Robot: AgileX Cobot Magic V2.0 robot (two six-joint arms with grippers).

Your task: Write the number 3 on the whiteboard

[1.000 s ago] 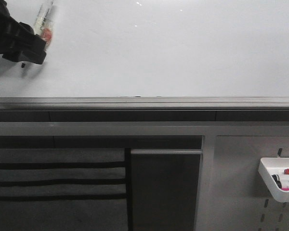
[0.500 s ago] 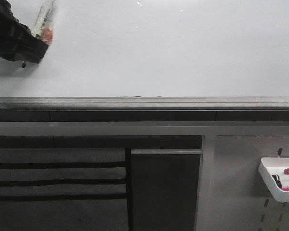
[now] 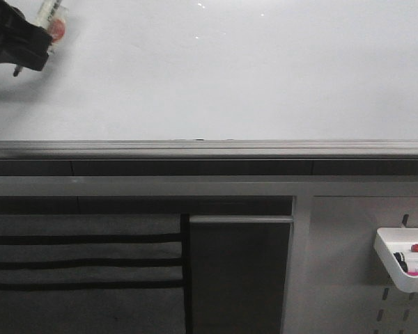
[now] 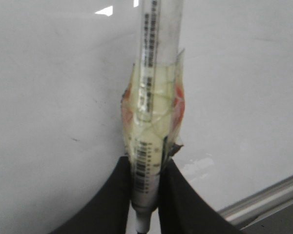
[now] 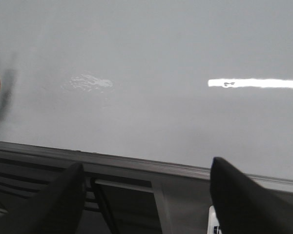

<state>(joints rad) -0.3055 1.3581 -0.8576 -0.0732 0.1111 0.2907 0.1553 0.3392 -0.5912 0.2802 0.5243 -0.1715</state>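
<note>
The left tool (image 3: 47, 28), clamping the marker (image 3: 53, 19), has moved up and leftward across the whiteboard (image 3: 251, 76).

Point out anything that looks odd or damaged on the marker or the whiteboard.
The marker in the left gripper is wrapped mid-barrel in a crumpled wad of yellowish tape with orange patches, ragged at its edges. The whiteboard looks clean and bare, with no stroke on it. The right gripper is open and empty.

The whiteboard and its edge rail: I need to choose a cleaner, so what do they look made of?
The whiteboard looks like a glossy coated white panel: lamp glints reflect sharply off it, though the coating itself cannot be told. No number 3 shows on it yet. The edge rail looks like grey brushed metal, probably aluminium, with long straight ribs and a dull sheen.
</note>
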